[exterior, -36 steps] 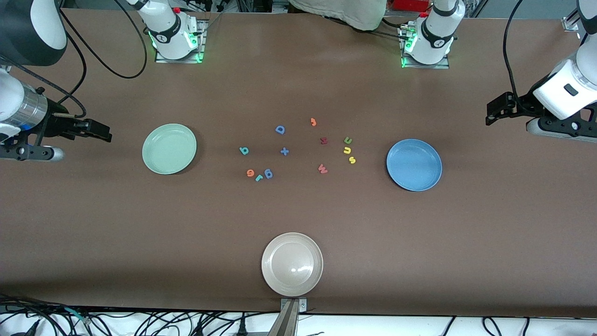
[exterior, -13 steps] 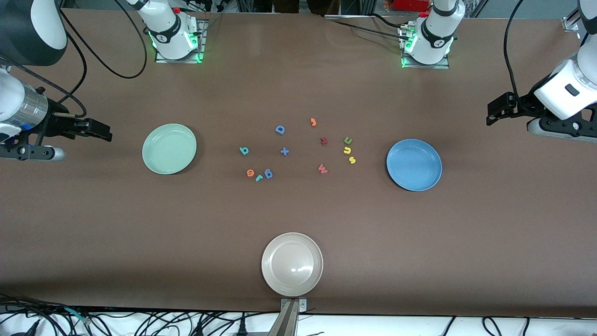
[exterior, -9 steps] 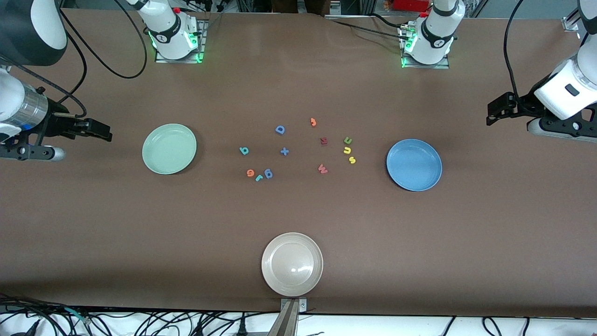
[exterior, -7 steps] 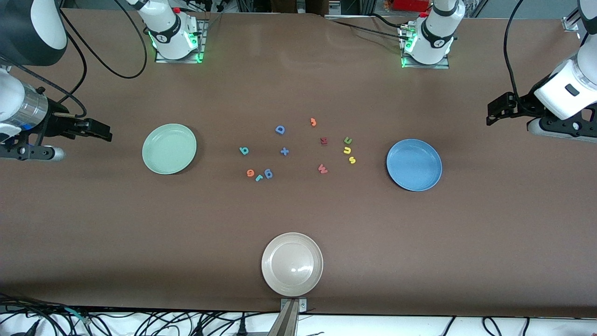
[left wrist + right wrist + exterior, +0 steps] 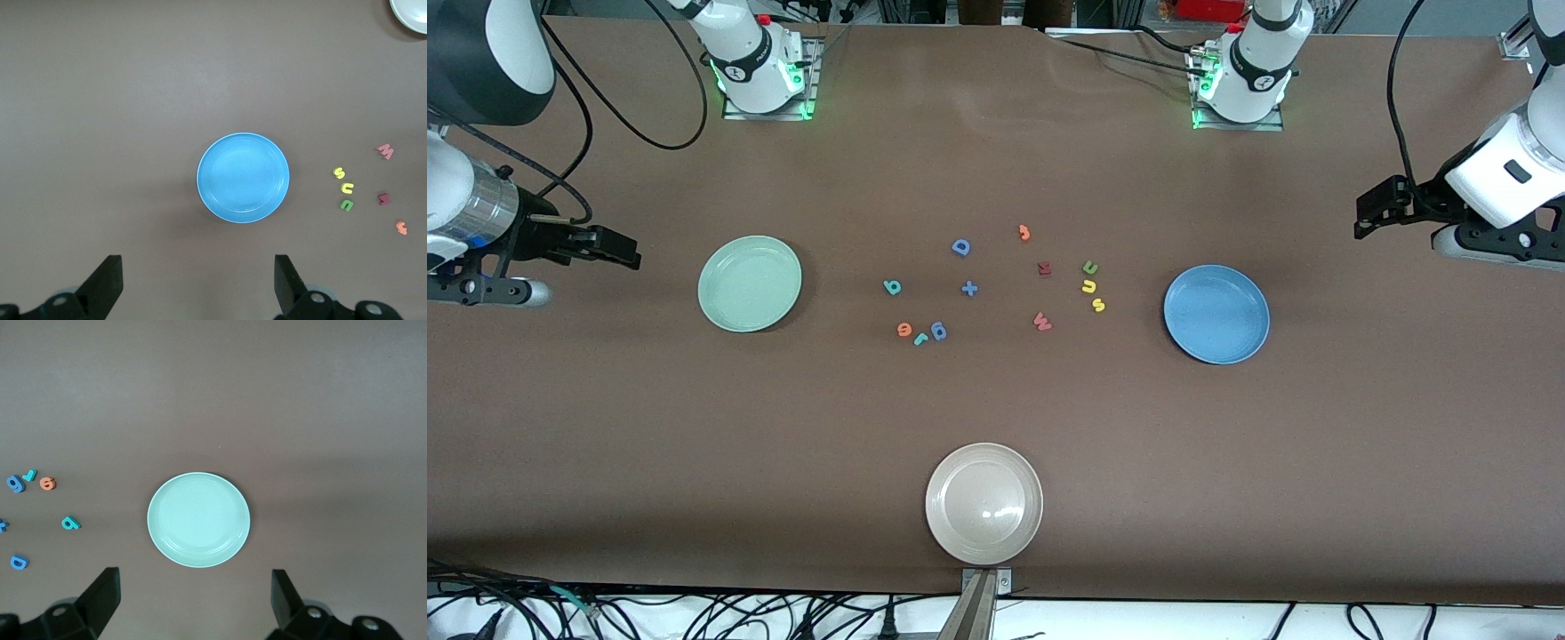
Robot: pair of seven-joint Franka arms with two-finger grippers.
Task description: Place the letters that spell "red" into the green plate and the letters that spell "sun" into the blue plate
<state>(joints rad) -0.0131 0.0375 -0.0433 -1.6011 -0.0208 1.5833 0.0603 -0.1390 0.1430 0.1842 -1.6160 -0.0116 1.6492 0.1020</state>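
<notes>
The green plate point(image 5: 750, 284) lies toward the right arm's end of the table, bare; the blue plate point(image 5: 1216, 314) lies toward the left arm's end, bare as well; the letters are scattered on the table point(image 5: 996, 400) between the two plates.

The "red" letters sit toward the green plate's side of the scatter: the orange e point(image 5: 904, 330) and the teal r point(image 5: 920, 339) lie just beside each other, with a blue g point(image 5: 938, 332) next to the r; the blue D lies farther from the camera than those, apart from them.

The "sun" letters form a short line near the blue plate: the green n point(image 5: 1090, 267) farthest from the camera, the yellow u point(image 5: 1088, 286) next, the yellow s point(image 5: 1098, 305) nearest.

A teal a, a blue plus point(image 5: 969, 288), an orange j point(image 5: 1024, 232), a dark red letter point(image 5: 1044, 268) and a red w point(image 5: 1041, 321) lie among them; a beige plate point(image 5: 983, 504) sits at the table edge nearest the camera.

The right gripper point(image 5: 190, 593) hangs up in the air at its end of the table, fingers spread, holding nothing; the left gripper point(image 5: 197, 280) hangs likewise at its end, spread and holding nothing; both arms wait.
</notes>
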